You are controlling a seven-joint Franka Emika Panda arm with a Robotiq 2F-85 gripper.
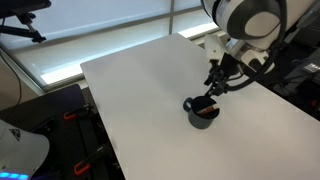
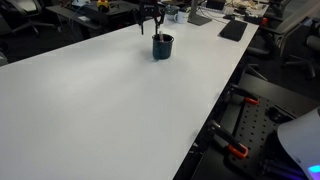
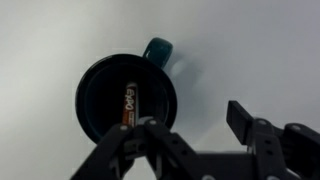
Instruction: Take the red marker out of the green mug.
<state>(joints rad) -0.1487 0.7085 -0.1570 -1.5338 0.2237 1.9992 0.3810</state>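
The green mug (image 1: 203, 113) stands on the white table, also in the other exterior view (image 2: 162, 46). In the wrist view I look down into the mug (image 3: 98, 100), its handle pointing toward the top. The red marker (image 3: 129, 103) lies inside it, with a white label; a bit of red shows in an exterior view (image 1: 206, 111). My gripper (image 3: 195, 125) is open and empty, hanging just above and beside the mug, with one finger over its rim. It also shows in both exterior views (image 1: 215, 82) (image 2: 150, 22).
The white table (image 1: 150, 110) is wide and bare around the mug. Its far edge lies close behind the mug (image 2: 200, 28). Dark gear and clutter (image 2: 232, 30) sit beyond that edge. Black equipment with red clamps (image 1: 75, 125) stands beside the table.
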